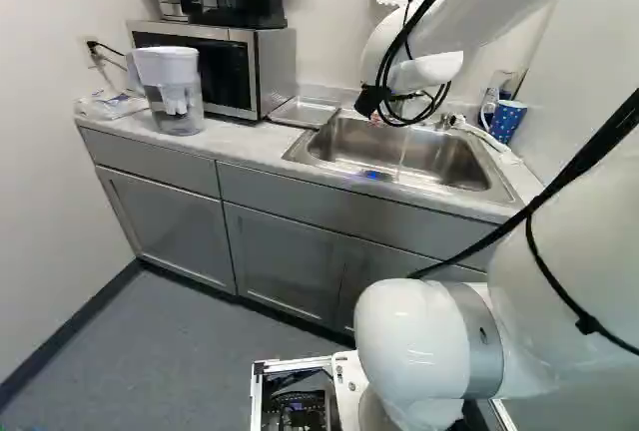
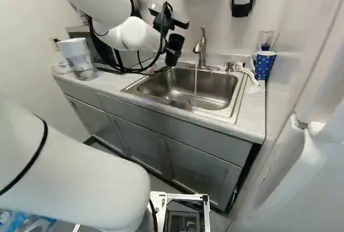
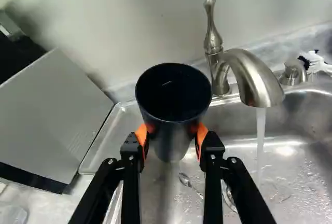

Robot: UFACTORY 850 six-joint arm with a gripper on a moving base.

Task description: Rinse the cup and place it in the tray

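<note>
Fingers of the black end effector (image 2: 171, 53) are closed on a black cup (image 3: 174, 93), their orange pads (image 3: 141, 134) pressing its wall from two opposite sides. In the wrist view the end effector (image 3: 171, 138) grips the cup below its rim, and the cup's open mouth rises above the pads toward the camera. Its narrower lower end reaches down between the fingers, over the stainless steel sink (image 2: 220, 89).

The cup is near the brushed metal faucet (image 3: 249, 76) but apart from its spout. Water (image 3: 261, 130) runs from the spout into the basin, to one side of the cup and not touching it; in the right base view the stream falls to the right of the cup. Beneath the end effector, a spoon (image 3: 185, 179) rests in the sink.

The shallow metal tray (image 1: 303, 113) lies between the microwave (image 1: 275, 70) and the sink basin, with the cup held apart from it. Over on the far side of the faucet, a blue dotted mug (image 2: 264, 66) stands on the table (image 2: 252, 115) near the wall.
</note>
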